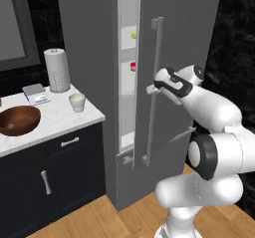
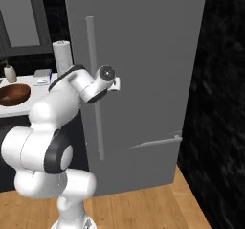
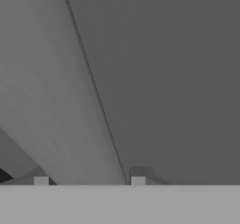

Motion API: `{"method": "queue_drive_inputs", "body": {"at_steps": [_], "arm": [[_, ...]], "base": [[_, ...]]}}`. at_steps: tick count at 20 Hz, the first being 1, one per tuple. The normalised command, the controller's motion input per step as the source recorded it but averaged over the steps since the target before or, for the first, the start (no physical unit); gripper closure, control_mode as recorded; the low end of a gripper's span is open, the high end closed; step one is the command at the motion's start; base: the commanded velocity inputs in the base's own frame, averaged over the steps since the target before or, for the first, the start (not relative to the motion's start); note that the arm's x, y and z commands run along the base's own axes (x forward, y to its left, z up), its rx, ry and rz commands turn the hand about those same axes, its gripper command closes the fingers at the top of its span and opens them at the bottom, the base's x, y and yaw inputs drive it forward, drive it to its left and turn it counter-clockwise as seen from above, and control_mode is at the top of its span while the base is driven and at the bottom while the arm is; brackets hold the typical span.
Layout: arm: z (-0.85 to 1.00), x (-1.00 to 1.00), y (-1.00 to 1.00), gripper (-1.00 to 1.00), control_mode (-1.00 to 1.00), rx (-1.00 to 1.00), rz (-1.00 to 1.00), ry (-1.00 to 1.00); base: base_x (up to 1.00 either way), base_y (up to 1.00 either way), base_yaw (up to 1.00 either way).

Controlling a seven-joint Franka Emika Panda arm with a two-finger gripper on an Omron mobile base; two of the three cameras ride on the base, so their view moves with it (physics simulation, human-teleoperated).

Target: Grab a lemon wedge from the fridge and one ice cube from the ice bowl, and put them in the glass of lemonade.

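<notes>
Kitchen, rendered, home-type. Signs: tall grey fridge (image 1: 174, 58) w/ long bar handle (image 1: 153, 90), door ajar, white shelves inside w/ small items. Beside it a white marble counter (image 1: 55, 122) over dark cabinets (image 1: 50, 177) w/ metal pulls. On counter: paper towel roll (image 1: 57, 70), brown bowl (image 1: 19, 120), small cup (image 1: 77, 102). Soap bottle (image 2: 9, 73) at counter's far end. Wood plank floor (image 1: 129, 217), black tiled wall (image 2: 220, 103) next to fridge.

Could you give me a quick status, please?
Claw at fridge handle, grip unclear. Fridge door ajar. Lemon wedge on shelf.
</notes>
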Motion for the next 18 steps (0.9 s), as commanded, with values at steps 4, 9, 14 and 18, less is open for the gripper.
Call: {"method": "queue_drive_inputs", "body": {"at_steps": [4, 9, 14, 18], "arm": [[0.0, -0.61, -1.0, 1.0, -1.0, 0.06, 0.0, 0.0], [0.0, -0.49, -1.0, 1.0, -1.0, 0.07, 0.0, 0.01], [0.0, -0.4, -1.0, 1.0, -1.0, 0.06, 0.0, 0.0], [0.01, -0.28, -1.0, 1.0, -1.0, 0.05, 0.0, 0.0]], "base": [[0.0, 0.0, 0.0], [0.0, 0.0, 0.0], [0.0, 0.0, 0.0], [0.0, 0.0, 0.0]]}}
